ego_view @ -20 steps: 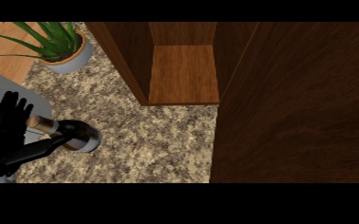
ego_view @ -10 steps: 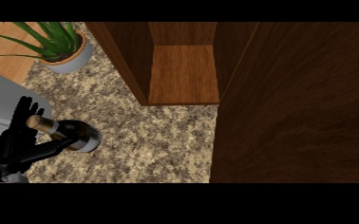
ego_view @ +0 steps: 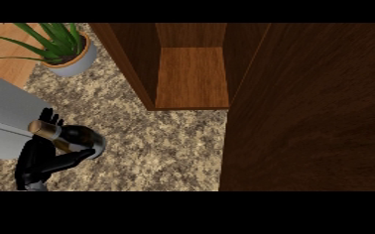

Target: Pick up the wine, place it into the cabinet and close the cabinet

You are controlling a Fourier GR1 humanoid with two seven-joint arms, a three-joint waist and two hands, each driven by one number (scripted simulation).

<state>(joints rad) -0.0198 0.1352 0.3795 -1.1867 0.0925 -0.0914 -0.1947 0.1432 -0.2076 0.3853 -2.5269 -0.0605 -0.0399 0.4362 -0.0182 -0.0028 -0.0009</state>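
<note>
One hand (ego_view: pixel 45 159) in view, at the near left corner of the granite counter (ego_view: pixel 157 144), entering from the lower edge on a grey forearm. By position, the left hand. Right hand not seen anywhere.

Wine bottle (ego_view: pixel 73 137) standing on the counter at the near left, seen from steeply above: dark body, gold-brown capped neck tilted toward the left edge. Located directly against the hand, on its right and far side. Thumb (ego_view: pixel 72 159) hooked round the near side of the bottle's body; fingers raised behind the neck on the left. Hand thus open partway round the bottle, not yet holding it. The base rests on the counter.

Cabinet (ego_view: pixel 192 77) at the far centre, open, wooden shelf floor bare and visible. Bottle well apart from it, to the near left, outside the opening. Cabinet door (ego_view: pixel 300 114) swung open, filling the right side as a broad dark wood panel.

Potted plant (ego_view: pixel 62 49) in a pale grey pot at the far left, well clear of the hand and bottle. Pale grey surface at the left edge, beside the hand; identity unclear.
</note>
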